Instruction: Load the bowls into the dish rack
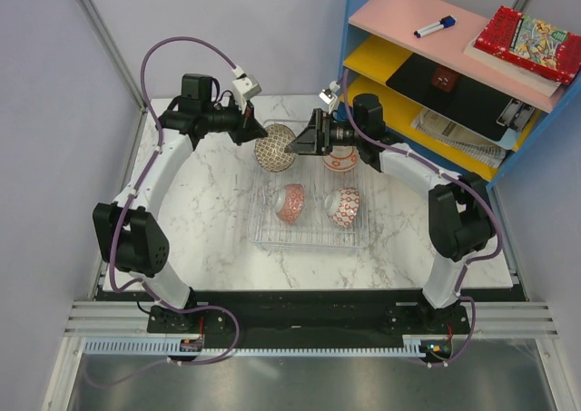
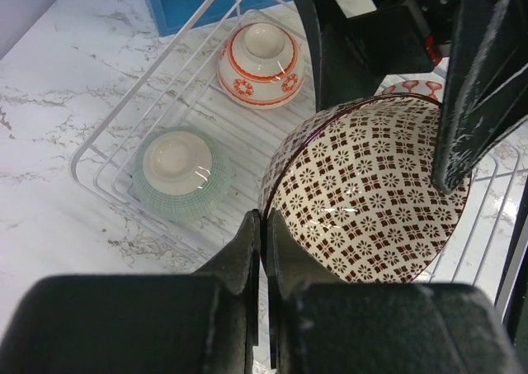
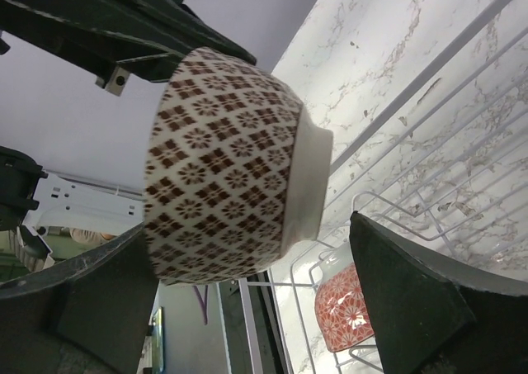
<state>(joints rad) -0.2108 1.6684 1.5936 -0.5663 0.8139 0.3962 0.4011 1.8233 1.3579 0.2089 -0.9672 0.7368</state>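
So the marble table is spread out under both pincers, with the dish rack set on it right below them. The brown-patterned bowl is held tipped on its side above the rack. Its rim is pinched by the left pincer, jaws nearly closed. The right pincer is spread wide around that bowl; contact can't be told. Underneath, an orange-ringed bowl and a green bowl are sat upside down in the rack. A red bowl and a second red bowl are parked in front of the pincers, also in the rack.

Marble table, dish rack, blue shelf
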